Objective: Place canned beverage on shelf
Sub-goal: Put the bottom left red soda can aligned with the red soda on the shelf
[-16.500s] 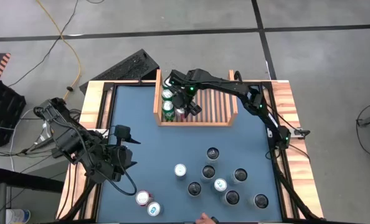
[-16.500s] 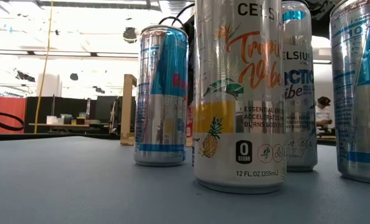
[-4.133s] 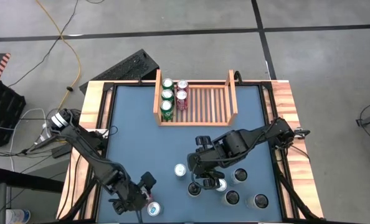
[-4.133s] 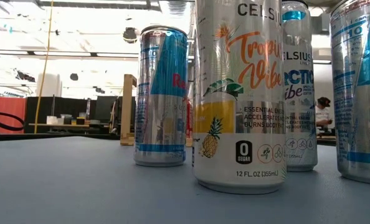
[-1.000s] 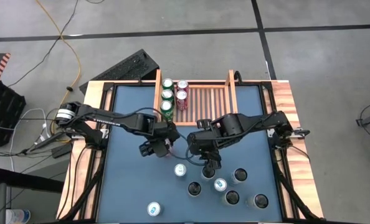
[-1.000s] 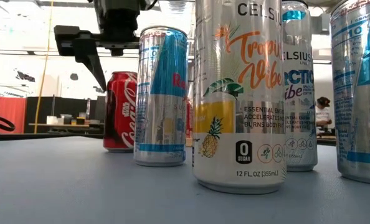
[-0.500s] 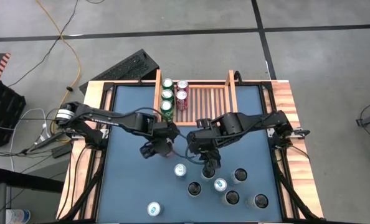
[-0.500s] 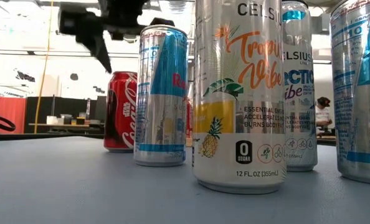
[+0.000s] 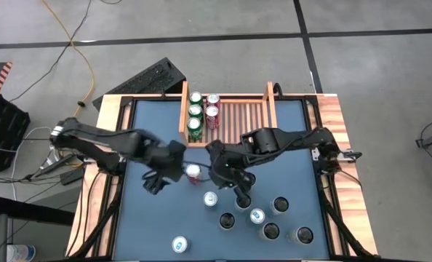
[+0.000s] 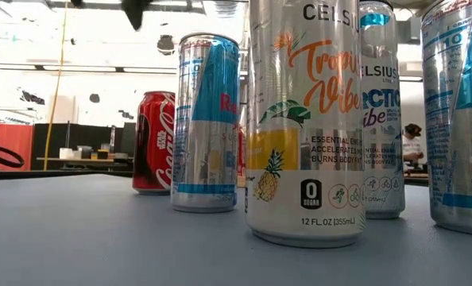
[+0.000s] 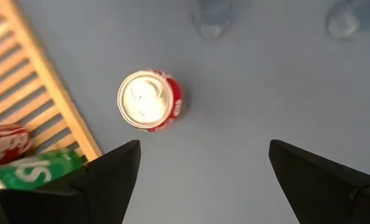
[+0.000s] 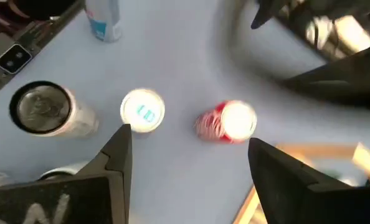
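On the blue table [image 9: 158,218], a red can [image 9: 193,172] stands upright just off the shelf's [image 9: 270,116] front wall. The right pincer [image 9: 217,173], fingers spread and empty, hangs just beside it; the left pincer [image 9: 156,180], also released, sits slightly farther toward the table's left edge.

The red can [image 11: 150,100] with a silver top stands on the grey-blue table [image 11: 247,93], beyond the black fingers [image 11: 107,174] of the left gripper [image 11: 203,174] and not between them. The shelf [image 9: 245,124] is light wood with a striped, slatted base, and in it stand three green cans [image 9: 195,111] and two red ones [image 9: 213,108]. Ahead of the black right gripper [image 12: 188,165] the red can shows again, and beside it a can with a white top with blue marks [image 12: 142,111].
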You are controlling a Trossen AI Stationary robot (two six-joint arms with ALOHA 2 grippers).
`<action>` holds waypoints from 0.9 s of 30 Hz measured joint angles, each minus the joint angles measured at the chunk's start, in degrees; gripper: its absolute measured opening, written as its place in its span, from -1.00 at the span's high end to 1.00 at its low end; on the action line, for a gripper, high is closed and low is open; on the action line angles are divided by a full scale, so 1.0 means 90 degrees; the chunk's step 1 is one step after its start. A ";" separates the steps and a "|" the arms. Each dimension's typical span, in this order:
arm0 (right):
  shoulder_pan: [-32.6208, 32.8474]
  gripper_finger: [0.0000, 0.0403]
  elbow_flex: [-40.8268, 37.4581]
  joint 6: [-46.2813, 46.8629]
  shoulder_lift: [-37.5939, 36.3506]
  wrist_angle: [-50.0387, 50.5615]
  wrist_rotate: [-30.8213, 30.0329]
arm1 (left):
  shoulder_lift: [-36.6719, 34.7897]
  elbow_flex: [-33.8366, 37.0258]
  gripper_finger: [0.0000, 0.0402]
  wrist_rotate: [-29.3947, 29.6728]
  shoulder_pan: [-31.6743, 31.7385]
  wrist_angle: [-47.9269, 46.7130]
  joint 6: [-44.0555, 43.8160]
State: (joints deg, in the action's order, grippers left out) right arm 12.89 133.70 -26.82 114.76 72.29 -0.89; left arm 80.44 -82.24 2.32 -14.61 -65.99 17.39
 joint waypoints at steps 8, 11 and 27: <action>-0.0589 -0.12 0.0002 -0.1390 0.0473 -0.0719 0.0432 | -0.0926 0.0000 -0.70 0.1825 -0.1926 0.0575 -0.2596; -0.0837 -0.12 0.0006 -0.1396 0.0859 -0.0948 0.0596 | -0.0996 0.0000 -0.70 0.2524 -0.2614 0.0785 -0.2917; -0.0967 -0.13 0.0003 -0.3598 0.1736 -0.1008 0.0414 | -0.0901 0.0000 -0.70 0.3716 -0.3504 0.0844 -0.3966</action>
State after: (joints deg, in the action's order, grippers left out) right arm 4.19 133.73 -59.20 130.39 63.21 2.83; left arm 72.34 -82.24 35.77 -46.15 -58.39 -18.31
